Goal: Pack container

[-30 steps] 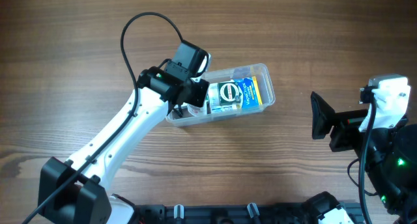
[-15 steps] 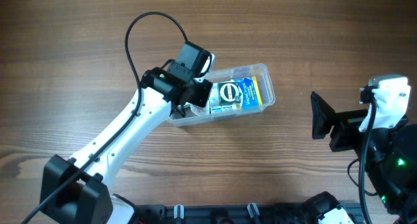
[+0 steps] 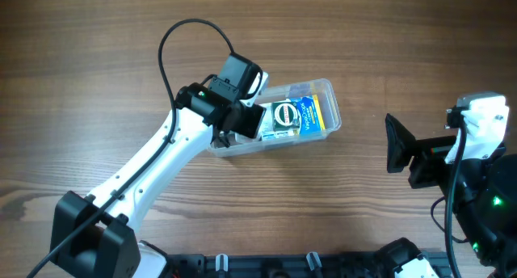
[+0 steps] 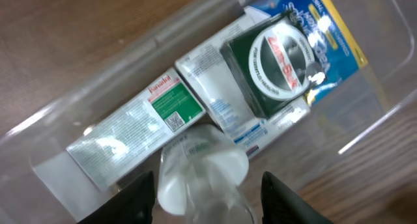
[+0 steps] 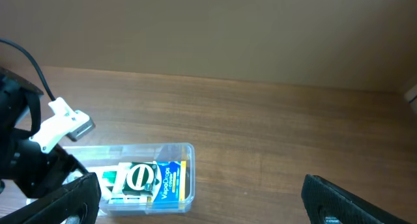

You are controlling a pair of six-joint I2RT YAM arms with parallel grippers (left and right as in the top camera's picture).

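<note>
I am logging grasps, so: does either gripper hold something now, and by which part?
The left gripper is opening and letting go of the small clear bottle, inside the container. The right gripper is open and empty.

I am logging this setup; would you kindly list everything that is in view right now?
table: one, brown wood, under everything.
container: one, clear, middle of the table.
green box: one, dark green with a white ring, inside the container, on top of the other packs.
blue and yellow pack: one, inside the container, at its end nearer the right arm, partly under the green box.
white box: one, white with a green and red label, flat on the container floor.
white pack: one, white with blue print, beside the white box.
small bottle: one, clear, blurred, inside the container, beside the packs.
left gripper: over the container, fingers either side of the small bottle.
right gripper: open, off to the side.
</note>
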